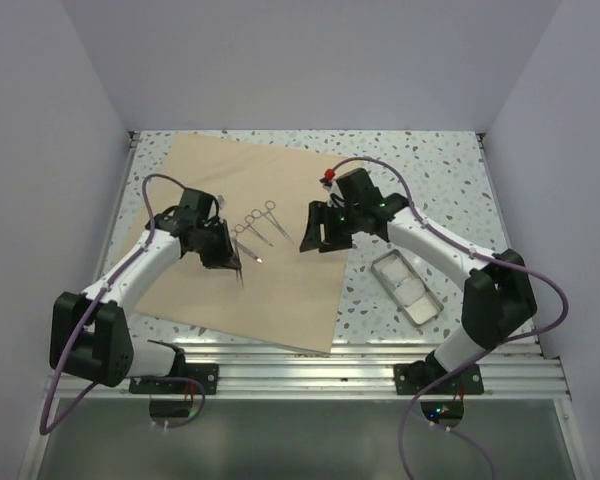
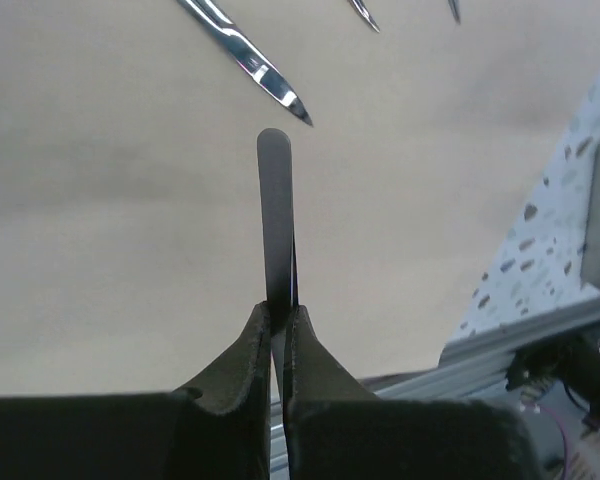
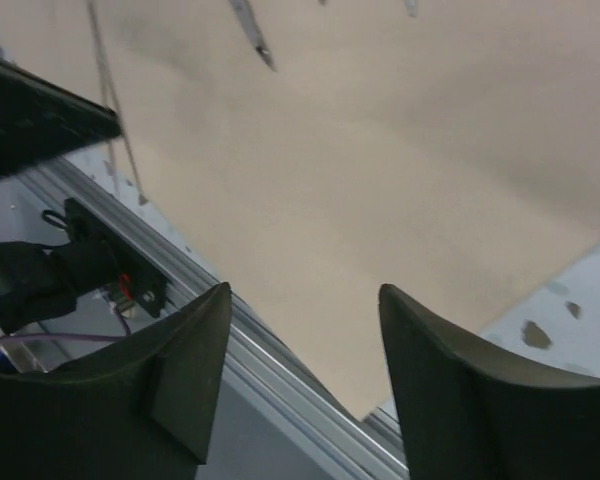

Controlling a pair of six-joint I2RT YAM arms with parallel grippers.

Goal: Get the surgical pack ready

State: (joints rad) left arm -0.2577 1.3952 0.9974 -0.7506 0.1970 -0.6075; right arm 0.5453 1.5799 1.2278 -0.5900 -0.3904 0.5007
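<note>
Your main risk is the thin flat tool (image 2: 274,210) in your left gripper (image 2: 278,315). It is pinched only at its near end and most of its length sticks out free, so a quick swing or a bump could twist it in the grip or shake it loose. Its free end hangs close above the tan sheet (image 1: 280,290), and in the wrist view it points at the tip of another blade (image 2: 270,85) lying just ahead. If you lower it carelessly, you could knock that blade or the scissor-like tools (image 1: 263,222) beside it out of line, or snag and wrinkle the sheet. I judge that a dragged sheet would shift the tools lying on it.

The sheet lies flat and spread on the table, unfolded, with the tools near its middle. The metal tray (image 1: 432,300) sits off it, to the right.

Your left gripper is clamped tight on that flat tool, fingers nearly meeting. Your right gripper (image 3: 305,292) hangs above the sheet's right side with its fingers well apart, holding and touching nothing.
</note>
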